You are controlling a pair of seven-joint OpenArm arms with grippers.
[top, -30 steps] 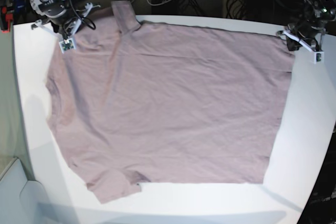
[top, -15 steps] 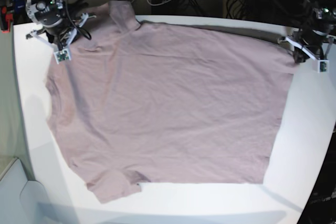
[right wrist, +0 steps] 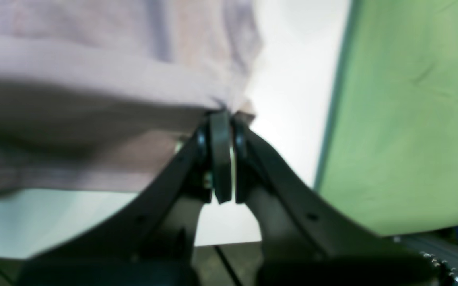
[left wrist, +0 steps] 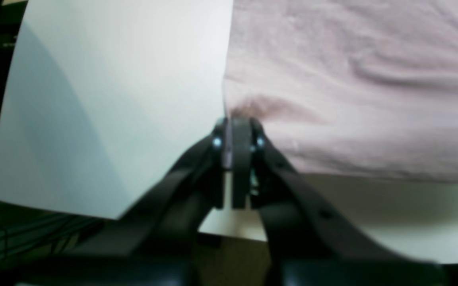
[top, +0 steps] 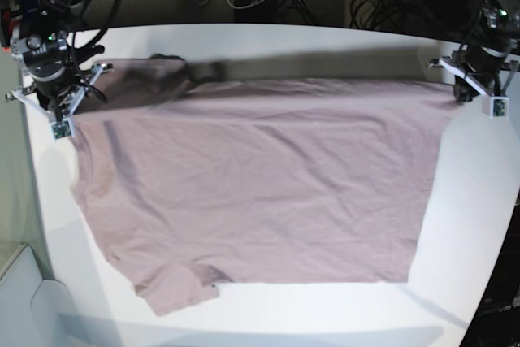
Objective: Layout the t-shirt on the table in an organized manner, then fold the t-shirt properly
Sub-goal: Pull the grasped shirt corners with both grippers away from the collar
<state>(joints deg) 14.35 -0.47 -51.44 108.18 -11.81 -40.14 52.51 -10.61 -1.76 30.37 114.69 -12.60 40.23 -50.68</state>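
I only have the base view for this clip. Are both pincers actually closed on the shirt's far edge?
Observer: Yes. The left pincer is shut on the shirt at its corner.
Operator: And the right one?
Observer: The right pincer is shut on the hem too, cloth bunched at its tips.
Operator: Is that edge on the table?
Observer: By the right wrist view, no: the hem hangs lifted above the table.

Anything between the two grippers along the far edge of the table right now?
Only the t-shirt itself: its far edge is lifted and stretched from the right gripper to the left gripper, per the base view.
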